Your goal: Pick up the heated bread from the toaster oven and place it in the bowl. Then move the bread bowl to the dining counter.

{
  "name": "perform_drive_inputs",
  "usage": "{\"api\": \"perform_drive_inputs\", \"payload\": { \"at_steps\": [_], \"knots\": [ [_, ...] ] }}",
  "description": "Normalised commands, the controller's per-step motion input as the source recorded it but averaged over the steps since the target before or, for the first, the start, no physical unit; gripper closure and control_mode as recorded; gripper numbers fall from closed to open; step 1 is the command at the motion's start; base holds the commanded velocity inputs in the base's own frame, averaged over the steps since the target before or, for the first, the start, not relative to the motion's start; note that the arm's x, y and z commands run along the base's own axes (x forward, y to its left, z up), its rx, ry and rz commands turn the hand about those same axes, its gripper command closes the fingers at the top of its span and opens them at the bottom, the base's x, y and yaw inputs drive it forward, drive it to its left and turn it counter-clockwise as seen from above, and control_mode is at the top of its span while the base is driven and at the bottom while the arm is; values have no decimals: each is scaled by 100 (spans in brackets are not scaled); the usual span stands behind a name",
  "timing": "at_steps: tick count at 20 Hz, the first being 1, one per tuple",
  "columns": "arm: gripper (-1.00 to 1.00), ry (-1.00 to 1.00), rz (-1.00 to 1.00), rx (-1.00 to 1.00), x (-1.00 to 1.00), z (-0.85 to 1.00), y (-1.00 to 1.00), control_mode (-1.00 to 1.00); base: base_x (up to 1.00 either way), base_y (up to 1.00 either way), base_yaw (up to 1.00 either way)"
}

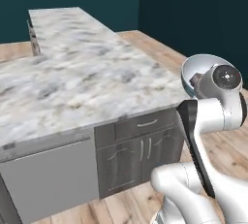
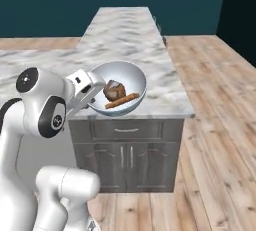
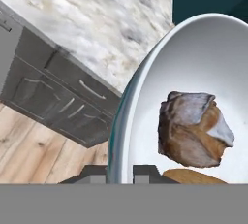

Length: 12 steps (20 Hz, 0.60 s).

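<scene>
Gripper: your gripper (image 2: 94, 96) is clamped on the rim of one bowl (image 2: 131, 81).
Contents: one heated bread (image 2: 122, 100), one brown lump (image 2: 114, 90).
Position: bowl held in the air short of the dining counter (image 2: 150, 65) front edge.

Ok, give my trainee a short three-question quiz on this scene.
1. True or false: the gripper is shut on the rim of the bowl.
2. What lies in the bowl? A) nothing B) a long piece of bread and a brown-and-white lump C) a spoon
3. Fill in: the bowl is held tilted in the air short of the ___, not yet set down.

Key: 1 true; 2 B; 3 dining counter.
</scene>
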Motion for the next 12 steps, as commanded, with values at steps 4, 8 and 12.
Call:
{"api": "perform_drive_inputs", "payload": {
  "at_steps": [4, 8, 12],
  "knots": [
    [100, 0, 0, 0, 0, 0, 0, 100, 97, -100, -21],
    [100, 0, 0, 0, 0, 0, 0, 100, 86, -100, -23],
    [100, 0, 0, 0, 0, 0, 0, 100, 72, -100, -25]
  ]
}}
